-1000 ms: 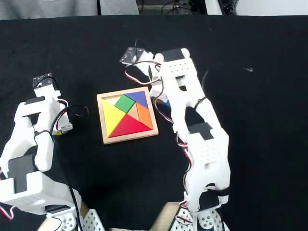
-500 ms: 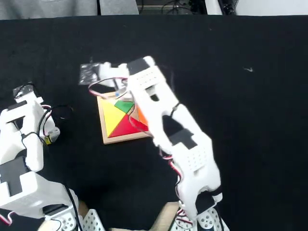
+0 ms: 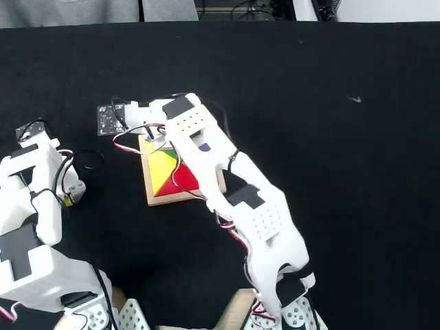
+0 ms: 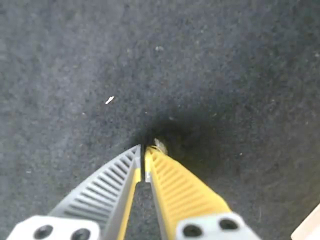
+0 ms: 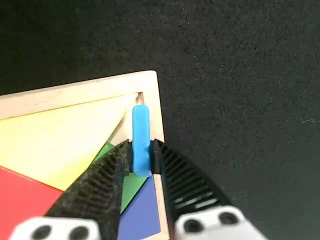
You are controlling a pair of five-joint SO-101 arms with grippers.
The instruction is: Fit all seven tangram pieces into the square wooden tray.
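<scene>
Nearly done, by the look: the tray, 9 o'clock of the surface's middle, looks full except a small gap near its middle and its 11 o'clock corner, where the right fingers clamp the blue piece; the left fingers are together, empty.

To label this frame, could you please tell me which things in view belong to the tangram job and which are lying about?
Job: square wooden tray; light-blue flat piece gripped by right end effector; yellow triangle, red triangle, green piece, dark-blue piece inside tray.
Lying about: black table cloth; white fleck; shut left end effector.
</scene>
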